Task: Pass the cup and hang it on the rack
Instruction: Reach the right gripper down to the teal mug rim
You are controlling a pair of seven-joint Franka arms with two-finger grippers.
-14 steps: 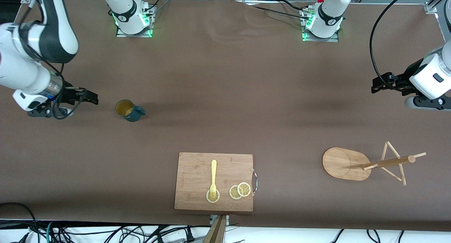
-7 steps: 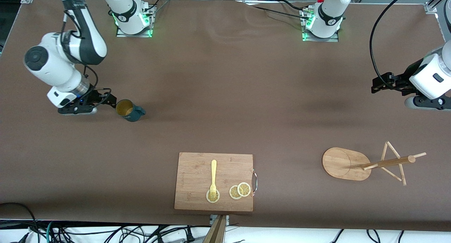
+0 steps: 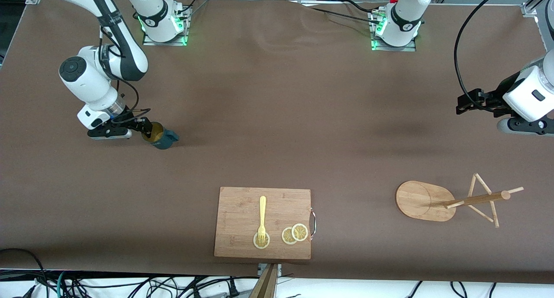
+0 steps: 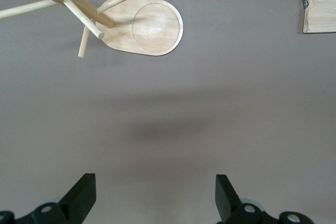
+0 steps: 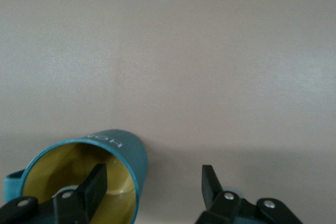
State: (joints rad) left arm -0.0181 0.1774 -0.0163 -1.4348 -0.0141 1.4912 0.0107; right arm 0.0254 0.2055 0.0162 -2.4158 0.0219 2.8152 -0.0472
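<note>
The dark teal cup (image 3: 162, 139) with its yellow inside stands upright on the table toward the right arm's end, its handle pointing toward the table's middle. My right gripper (image 3: 147, 127) is open at the cup's rim. In the right wrist view the right gripper (image 5: 153, 182) straddles the cup's wall (image 5: 128, 149), with one finger over the yellow inside and the other outside. The wooden rack (image 3: 419, 200) stands toward the left arm's end, nearer the front camera. My left gripper (image 3: 464, 103) is open and empty over bare table, and its wrist view shows the left gripper (image 4: 155, 195) and the rack (image 4: 149, 27).
A bamboo cutting board (image 3: 242, 211) lies near the table's front edge at the middle, with a yellow fork (image 3: 262, 216) and lemon slices (image 3: 295, 234) on it. Its handle corner shows in the left wrist view (image 4: 319, 3).
My right gripper has come down from close beside the cup to its rim, and its fingers now straddle it. The cup and the left arm have not moved.
</note>
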